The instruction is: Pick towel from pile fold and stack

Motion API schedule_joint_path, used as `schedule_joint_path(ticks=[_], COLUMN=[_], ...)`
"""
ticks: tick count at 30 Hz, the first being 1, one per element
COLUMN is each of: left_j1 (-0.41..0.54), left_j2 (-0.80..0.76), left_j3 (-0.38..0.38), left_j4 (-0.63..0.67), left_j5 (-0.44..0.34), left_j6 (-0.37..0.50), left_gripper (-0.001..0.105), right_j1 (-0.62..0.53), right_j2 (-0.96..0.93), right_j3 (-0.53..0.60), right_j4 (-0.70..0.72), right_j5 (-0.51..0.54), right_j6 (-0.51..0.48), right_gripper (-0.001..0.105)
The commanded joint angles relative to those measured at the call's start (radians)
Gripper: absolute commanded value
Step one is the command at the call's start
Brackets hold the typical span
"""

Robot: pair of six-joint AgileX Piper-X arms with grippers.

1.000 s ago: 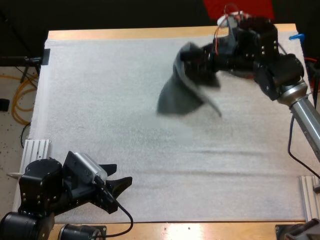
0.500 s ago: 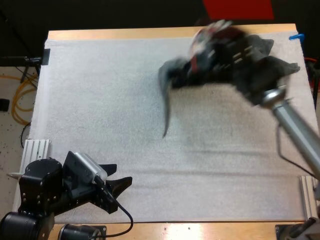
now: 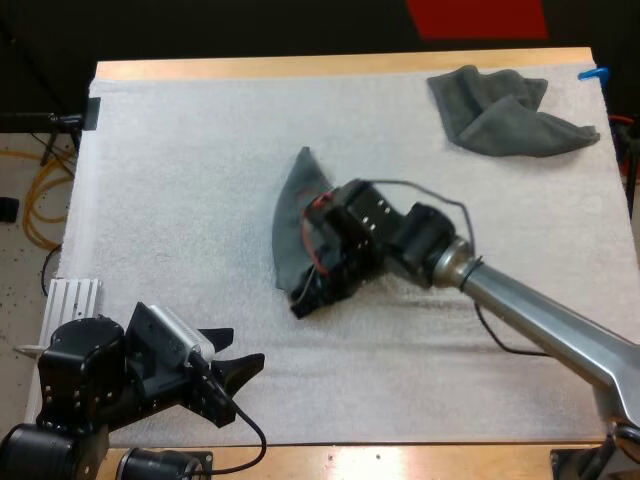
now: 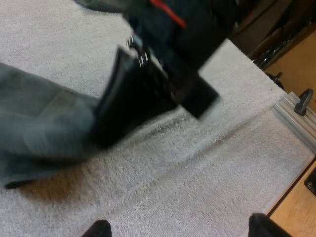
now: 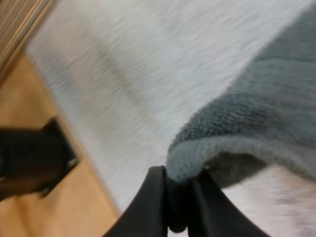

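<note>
Right claw [image 5: 178, 197] clenched on edge of dark grey-green terry towel [image 3: 292, 215], mid white mat [image 3: 170, 180]; left claw [image 3: 247, 346] released, fingers apart, at mat's near left corner; crumpled grey-green towel [image 3: 505, 110] far right

Soft, even overhead light on a tabletop; both close-up views are blurred.

From above, the fuzzy white mat [image 3: 180, 200] is bright and flatly lit, with no glare. The dark grey-green terry towel [image 3: 292, 225] throws only a faint, soft-edged shadow, and the space beyond the far edge is dark. In the left wrist view the black right gripper [image 4: 111, 123] and the towel [image 4: 44, 123] are smeared and out of focus. In the right wrist view the mat [image 5: 148, 64] streaks with motion blur, while the towel's pinched edge [image 5: 197, 148] reads clearer.
</note>
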Motion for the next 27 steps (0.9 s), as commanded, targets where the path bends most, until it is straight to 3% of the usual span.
schedule_joint_path(ticks=[1, 10, 15, 18, 20, 22, 24, 27], left_j1=[-0.005, -0.005, -0.005, -0.005, -0.005, -0.005, -0.005, -0.005], left_j2=[0.002, 0.002, 0.002, 0.002, 0.002, 0.002, 0.002, 0.009], left_j3=[-0.006, -0.006, -0.006, -0.006, -0.006, -0.006, -0.006, -0.006], left_j4=[0.005, -0.001, -0.004, -0.021, -0.042, -0.056, -0.069, -0.086], left_j5=[0.009, 0.007, 0.002, -0.042, -0.078, -0.092, -0.109, -0.161], left_j6=[-0.002, 0.004, 0.005, 0.005, 0.005, 0.005, 0.005, 0.005], left_gripper=[0.056, 0.056, 0.056, 0.056, 0.056, 0.056, 0.056, 0.056], right_j1=[0.025, 0.173, 0.187, 0.187, 0.187, 0.187, 0.187, 0.175], right_j2=[-0.017, -0.017, -0.017, -0.017, -0.017, -0.017, -0.026, -0.050], right_j3=[0.003, 0.006, 0.006, 0.006, 0.006, 0.006, 0.006, 0.006], right_j4=[-0.004, 0.270, 0.333, 0.339, 0.340, 0.340, 0.336, 0.309], right_j5=[-0.047, -0.065, -0.028, -0.009, -0.008, 0.008, 0.058, 0.203], right_j6=[-0.011, -0.129, -0.127, -0.127, -0.125, -0.125, -0.125, -0.115], right_gripper=[0.000, 0.000, 0.003, 0.025, 0.052, 0.070, 0.076, 0.068])
